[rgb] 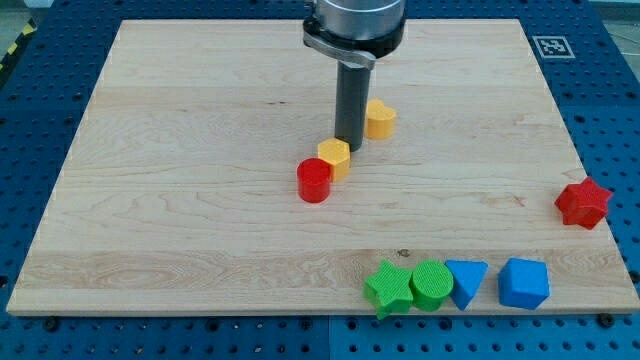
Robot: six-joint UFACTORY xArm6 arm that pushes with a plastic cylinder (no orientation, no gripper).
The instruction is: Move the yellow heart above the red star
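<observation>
The yellow heart (379, 119) lies on the wooden board (180, 150) just above centre. The red star (583, 203) lies near the board's right edge, far to the heart's lower right. My tip (349, 148) stands just left of and below the heart, close to it, and right above a yellow hexagon block (334, 156). I cannot tell whether the tip touches either one.
A red cylinder (314, 181) touches the yellow hexagon at its lower left. Along the bottom edge sit a green star (389, 288), a green cylinder (431, 285), a blue triangular block (467, 281) and a blue block (524, 283). A marker tag (553, 46) sits at the top right.
</observation>
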